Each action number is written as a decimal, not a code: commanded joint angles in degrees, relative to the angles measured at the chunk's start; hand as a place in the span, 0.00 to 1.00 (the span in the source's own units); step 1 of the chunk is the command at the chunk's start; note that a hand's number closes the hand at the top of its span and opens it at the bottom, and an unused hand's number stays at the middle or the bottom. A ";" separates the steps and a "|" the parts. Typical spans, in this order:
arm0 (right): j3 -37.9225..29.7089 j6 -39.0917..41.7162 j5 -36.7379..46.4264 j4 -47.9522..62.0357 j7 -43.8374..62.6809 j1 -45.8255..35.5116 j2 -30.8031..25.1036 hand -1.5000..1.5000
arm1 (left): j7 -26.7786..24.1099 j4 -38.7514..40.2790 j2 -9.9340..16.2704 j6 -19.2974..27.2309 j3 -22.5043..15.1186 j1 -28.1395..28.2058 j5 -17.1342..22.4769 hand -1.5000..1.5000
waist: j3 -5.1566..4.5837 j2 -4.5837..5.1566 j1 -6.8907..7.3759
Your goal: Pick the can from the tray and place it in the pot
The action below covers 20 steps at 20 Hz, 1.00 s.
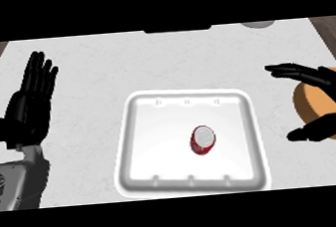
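Note:
A red can (202,139) with a pale top stands upright in the white tray (147,137), right of the tray's middle. The orange pot (312,101) sits at the counter's right edge, partly hidden. My right hand (330,88) is open over the pot, fingers spread toward the left and thumb low, well to the right of the can and touching nothing. My left hand (31,99) rests open at the left, fingers pointing up, away from the tray.
A pale round object (257,24) shows at the counter's far edge, upper right. A dark strip (178,29) lies at the far edge, centre. Wooden floor borders the counter on both sides.

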 commanded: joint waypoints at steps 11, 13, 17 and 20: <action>10.79 9.82 14.00 -17.45 28.37 -5.48 1.90 0.00 | 2.05 -2.40 -1.73 1.02 -0.33 0.82 -1.16 0.50 | -0.08 -0.32 -0.41; 11.46 10.28 15.26 -17.68 31.05 -3.83 4.94 0.00 | -0.04 0.41 -2.76 0.92 -0.82 0.52 -2.37 0.50 | -0.06 -0.19 -0.59; 13.86 9.46 21.04 -14.32 32.73 -2.44 8.99 0.00 | -3.17 2.17 -2.40 -1.13 0.55 1.24 -1.92 0.50 | -0.05 -0.09 -0.51; 14.84 11.63 22.81 -14.20 33.45 -1.44 10.82 0.00 | 0.62 1.84 -0.64 -1.31 2.59 -2.13 -1.08 0.50 | -0.05 -0.10 -0.65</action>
